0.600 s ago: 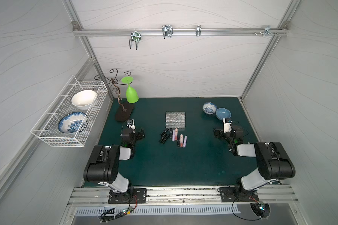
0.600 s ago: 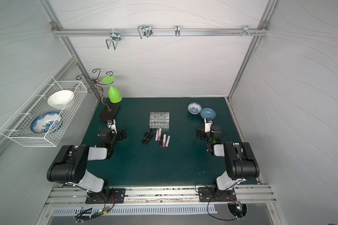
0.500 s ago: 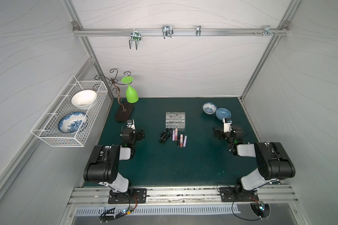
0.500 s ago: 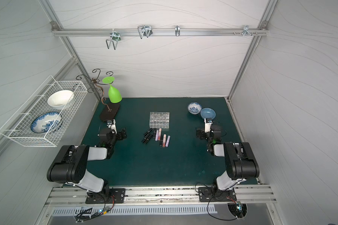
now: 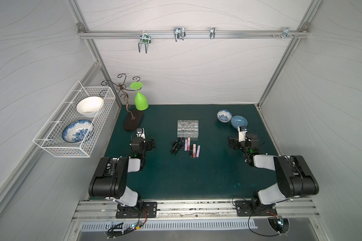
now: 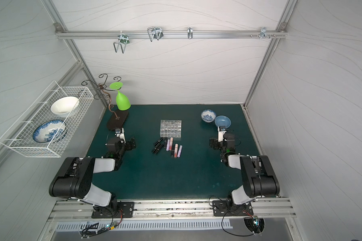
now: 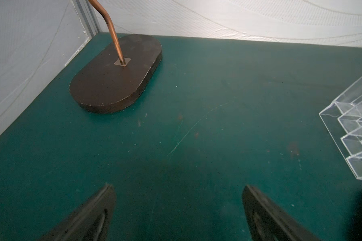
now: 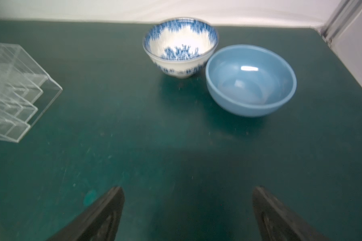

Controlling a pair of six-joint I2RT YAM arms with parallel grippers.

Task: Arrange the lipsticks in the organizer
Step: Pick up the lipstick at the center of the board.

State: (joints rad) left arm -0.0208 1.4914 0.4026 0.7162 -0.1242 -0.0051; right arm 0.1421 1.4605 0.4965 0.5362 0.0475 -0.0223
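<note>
Several lipsticks (image 5: 185, 146) (image 6: 168, 146) lie loose in a cluster mid-table: black ones on the left, peach-pink and pale lilac ones on the right. Just behind them stands the clear acrylic organizer (image 5: 187, 128) (image 6: 171, 128), and no tube shows in its cells. Its corner also appears in the left wrist view (image 7: 355, 133) and the right wrist view (image 8: 13, 94). My left gripper (image 5: 149, 144) (image 7: 178, 186) hovers low over bare mat, left of the lipsticks, open and empty. My right gripper (image 5: 232, 144) (image 8: 188, 187) is to their right, also open and empty.
A dark oval stand base (image 5: 133, 122) (image 7: 115, 75) with a hanging green glass (image 5: 141, 101) sits at the back left. A blue-patterned bowl (image 5: 224, 115) (image 8: 180, 48) and a plain blue bowl (image 5: 238, 121) (image 8: 251, 81) sit back right. A wire basket (image 5: 50, 146) hangs on the left wall.
</note>
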